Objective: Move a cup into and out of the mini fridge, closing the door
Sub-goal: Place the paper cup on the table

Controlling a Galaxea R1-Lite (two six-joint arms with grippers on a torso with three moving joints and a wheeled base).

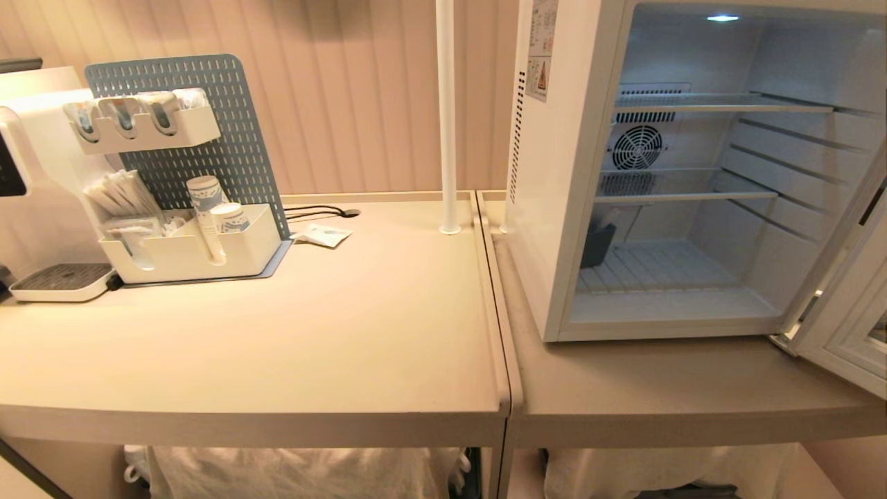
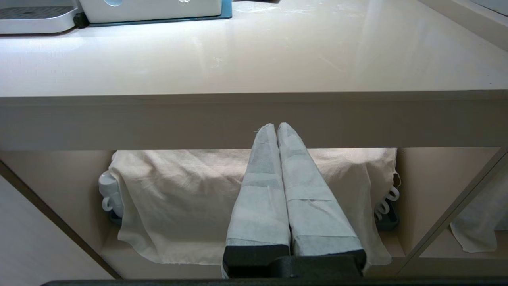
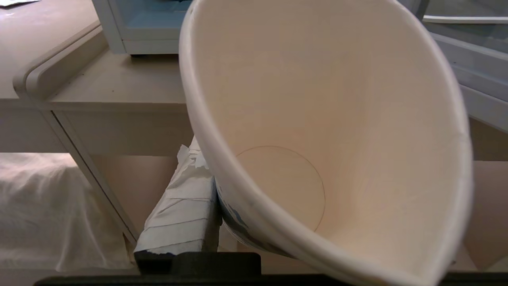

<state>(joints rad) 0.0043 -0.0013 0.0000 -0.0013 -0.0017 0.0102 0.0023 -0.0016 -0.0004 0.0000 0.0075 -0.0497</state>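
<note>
Beige counter (image 1: pixel 312 333), fridge (image 1: pixel 554 208) far right, door (image 1: pixel 849 326) swung wide for access. Right gripper (image 3: pixel 301 222) clamped on the cup (image 3: pixel 337 119), low before the counter edge. Left gripper (image 2: pixel 276 127) closed, empty, parked.

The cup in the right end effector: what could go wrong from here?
The cup looks squeezed oval, so the right end effector may crush it or let it slip. It sits below the counter edge, which it might bump when lifted. The door hangs wide open, perhaps in the arm's way.
</note>
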